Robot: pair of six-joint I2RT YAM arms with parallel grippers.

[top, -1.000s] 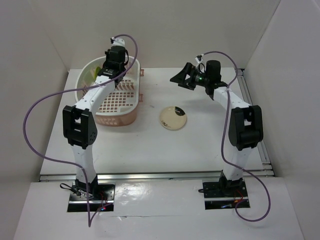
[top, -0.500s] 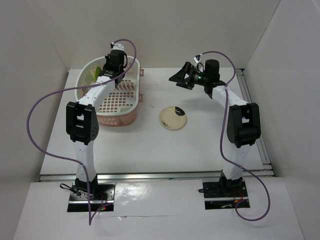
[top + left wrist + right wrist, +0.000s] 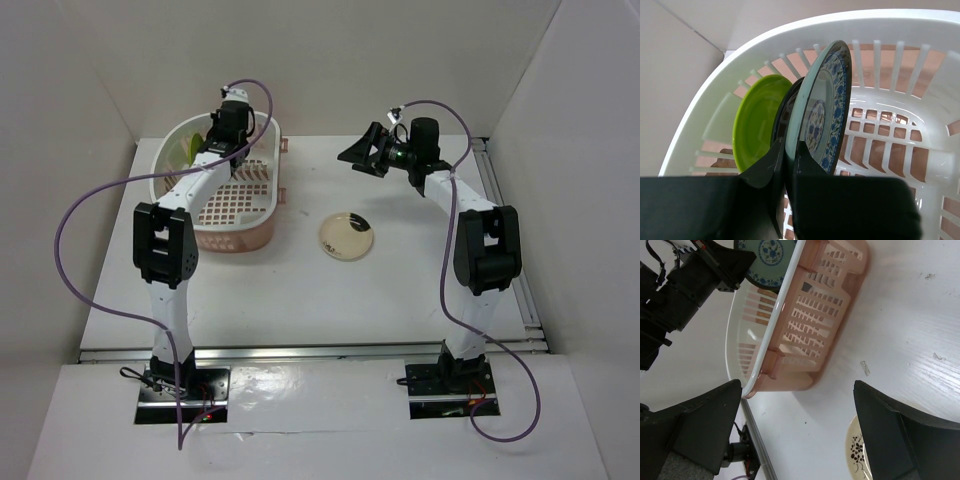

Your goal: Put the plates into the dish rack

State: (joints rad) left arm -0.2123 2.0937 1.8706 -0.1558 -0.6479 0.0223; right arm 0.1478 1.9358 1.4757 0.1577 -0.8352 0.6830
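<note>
Left gripper [image 3: 788, 155] is clamped on the rim of the blue patterned plate [image 3: 822, 107], which stands on edge inside the dish rack [image 3: 890, 20]. Behind it is the black plate [image 3: 781, 117], mostly hidden, and beyond that the green plate [image 3: 755, 120] by the rounded wall. Bare lattice floor lies right of the fingers. Right gripper [image 3: 798, 390] is spread wide over the table [image 3: 920, 315]. The cream plate [image 3: 858, 450] beneath it is cut off at the frame edge.

Readable writing: none in any view.
Blue-patterned plate [image 3: 827, 107]: flower ornament in blue only, no letters or numbers.
Cream plate [image 3: 858, 450]: dark flower-like mark, no lettering made out.
Rack [image 3: 810, 325]: plain pink and white plastic, no brand mark to be seen.
</note>
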